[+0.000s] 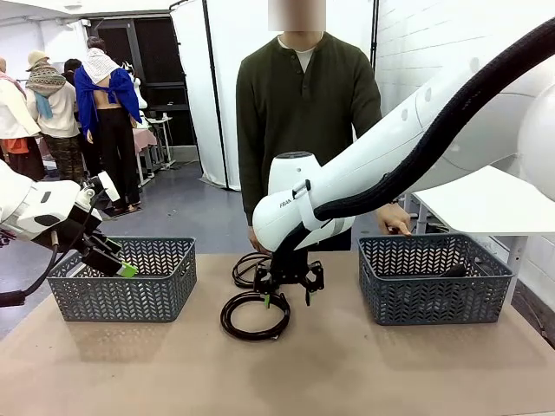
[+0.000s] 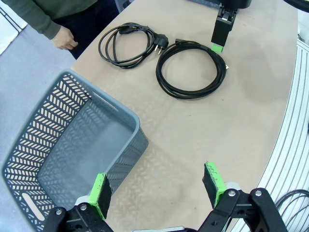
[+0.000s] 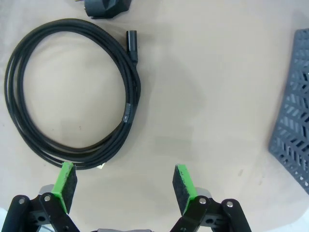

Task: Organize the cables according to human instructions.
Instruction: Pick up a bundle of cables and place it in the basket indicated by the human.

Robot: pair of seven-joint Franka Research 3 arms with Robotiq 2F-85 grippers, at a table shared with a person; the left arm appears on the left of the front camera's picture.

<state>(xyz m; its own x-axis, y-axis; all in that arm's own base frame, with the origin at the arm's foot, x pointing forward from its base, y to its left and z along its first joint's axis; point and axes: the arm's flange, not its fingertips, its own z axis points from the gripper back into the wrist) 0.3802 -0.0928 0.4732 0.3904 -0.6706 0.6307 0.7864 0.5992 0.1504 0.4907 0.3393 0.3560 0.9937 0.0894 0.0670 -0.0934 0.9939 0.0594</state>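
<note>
Two black cables lie coiled on the brown table. The nearer coil [image 1: 254, 335] sits at the middle, and my right gripper [image 1: 288, 291] hangs open above the table at its near right side. In the right wrist view this coil [image 3: 129, 104] lies ahead and to the left of the open gripper [image 3: 124, 187], with nothing between the fingers. The second cable [image 1: 243, 270] lies behind it, toward the person. My left gripper [image 1: 117, 260] hovers open over the left basket [image 1: 130, 295]. The left wrist view shows its spread gripper [image 2: 155, 188], both cables [image 2: 188, 95] [image 2: 161, 42] and the right gripper [image 2: 222, 34].
A second grey basket [image 1: 434, 295] stands at the right, with a dark shape inside that I cannot make out. The person stands at the far side, one hand [image 1: 395, 221] near that basket's back rim. Bare table [image 1: 347, 373] stretches along the front.
</note>
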